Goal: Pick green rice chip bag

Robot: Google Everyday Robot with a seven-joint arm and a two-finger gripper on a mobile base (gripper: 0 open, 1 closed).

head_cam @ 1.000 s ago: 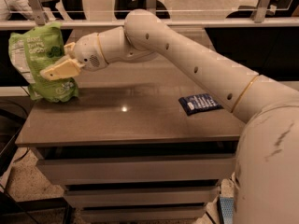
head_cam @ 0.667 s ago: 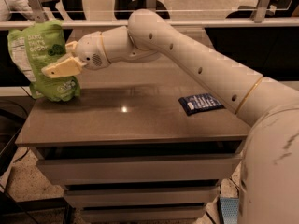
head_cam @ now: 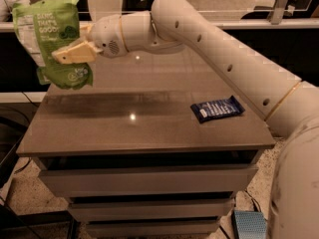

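The green rice chip bag [head_cam: 55, 39] is a large crinkly light-green bag with pale lettering and a round dark-green mark. It hangs in the air at the upper left, above the table's back left corner, clear of the tabletop. My gripper [head_cam: 67, 54] is shut on the bag's middle, with one pale yellow finger [head_cam: 75, 53] lying across its front. The white arm reaches in from the right.
A small dark-blue wrapper [head_cam: 217, 108] lies on the brown tabletop [head_cam: 139, 128] at the right. The table has drawers below. A railing and dark furniture stand behind. A blue object [head_cam: 249, 225] sits on the floor at the lower right.
The gripper has lifted the green bag up off the table's back left corner and carried it higher. The blue wrapper has not moved.
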